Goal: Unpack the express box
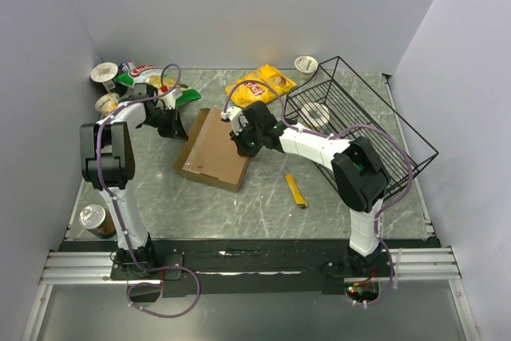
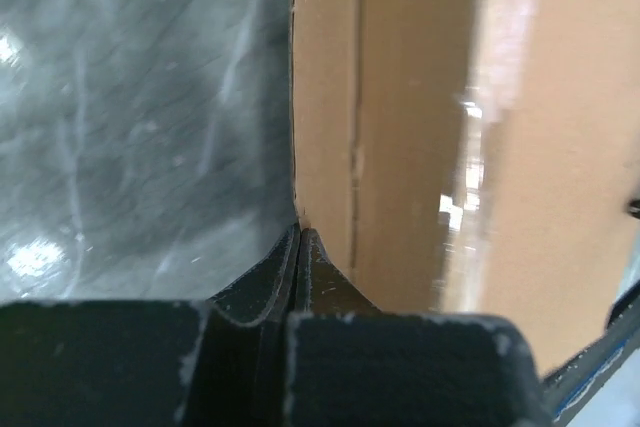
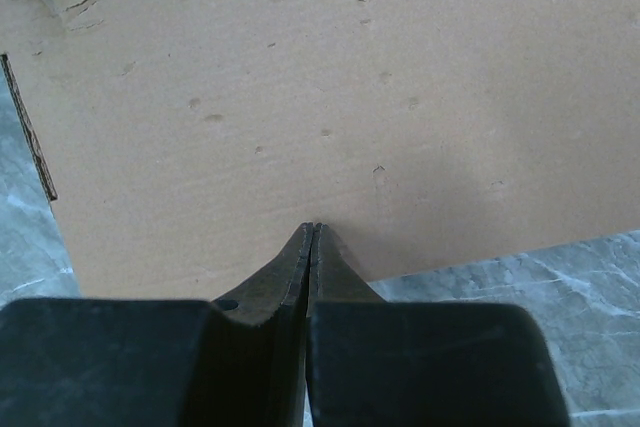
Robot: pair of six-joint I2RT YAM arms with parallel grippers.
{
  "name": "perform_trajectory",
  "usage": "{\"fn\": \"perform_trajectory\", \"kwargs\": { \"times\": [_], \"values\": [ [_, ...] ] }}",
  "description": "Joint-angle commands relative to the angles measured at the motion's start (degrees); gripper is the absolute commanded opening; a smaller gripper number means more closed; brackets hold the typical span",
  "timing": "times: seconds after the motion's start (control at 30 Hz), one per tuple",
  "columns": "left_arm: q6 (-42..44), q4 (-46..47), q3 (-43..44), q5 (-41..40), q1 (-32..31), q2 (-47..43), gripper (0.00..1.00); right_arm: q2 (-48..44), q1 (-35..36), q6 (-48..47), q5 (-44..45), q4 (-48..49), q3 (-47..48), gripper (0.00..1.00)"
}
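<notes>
Left pincer (image 2: 300,235): fingers pressed tip to tip, nothing between them; the tips touch the side edge of the express box (image 2: 400,147) down at bench (image 2: 130,127) level.
Right pincer (image 3: 314,231): closed the same way and holding nothing; the tips sit at the lid just inside the opposite edge. Whether they press on it cannot be told.
Express box, position: mid-bench, turned askew, lid lying flat and shut, between the two pincers.
Step in hand (judged): starting the lid, with nothing unpacked yet.
How to do it well (judged): use the closed left tips as a thin wedge, slipped under the lid's seam rather than shoved at the wall, since a push would skate the light box over the smooth bench. Let the right tips bear down to pin the box. Lift slowly, so the flap comes free without tearing.
Count, pincers: two.
Count, express boxes: one.
Count, wire basket (image 1: 363,129): one, black, tilted at the right, with a pale round thing inside of unclear kind.
Count, yellow crisp bag (image 1: 259,85): one, just beyond the box.
Count, yellow hand tool (image 1: 296,190): one, to the right of the box, apart from it.
Count, tubs (image 1: 306,64): three, one by the basket and two far left.
Count, can (image 1: 94,220): one, near-left corner.
Count, packets (image 1: 136,74): a far-left heap, number unclear.
</notes>
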Motion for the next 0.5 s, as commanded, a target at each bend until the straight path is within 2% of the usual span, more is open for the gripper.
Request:
{"fn": "perform_trajectory", "kwargs": {
  "times": [0.0, 0.23, 0.3, 0.33, 0.37, 0.4, 0.47],
  "values": [
    [1.2, -1.3, -1.3, -3.0, 0.3, 1.6, 0.01, 0.6, 0.3, -0.6, 0.1, -0.9, -1.0, 0.0],
    [3.3, -3.6, -0.7, -2.9, 0.6, 4.4, 0.01, 0.6, 0.2, -0.8, 0.0, -1.5, -1.3, 0.0],
    [4.5, -4.4, -0.4, 1.4, 0.6, 5.0, 0.05, 0.5, 0.1, -1.0, -0.1, -1.6, -1.5, 0.0],
    [4.5, -5.2, 0.0, 2.3, 0.8, 5.5, 0.1, 0.5, 0.1, -0.9, -0.2, -1.6, -1.6, 0.0],
    [4.6, -5.6, 0.4, 4.1, 0.8, 5.9, 0.2, 0.5, 0.1, -0.9, -0.1, -1.6, -1.6, 0.0],
    [5.7, -6.3, 0.8, 7.9, 0.9, 6.2, 0.25, 0.5, 0.2, -1.0, -0.2, -1.6, -1.6, 0.0],
    [5.1, -7.4, 1.2, 9.3, 0.9, 6.9, 0.39, 0.5, 0.2, -1.0, -0.2, -1.4, -1.6, 0.0]
  ]
}}
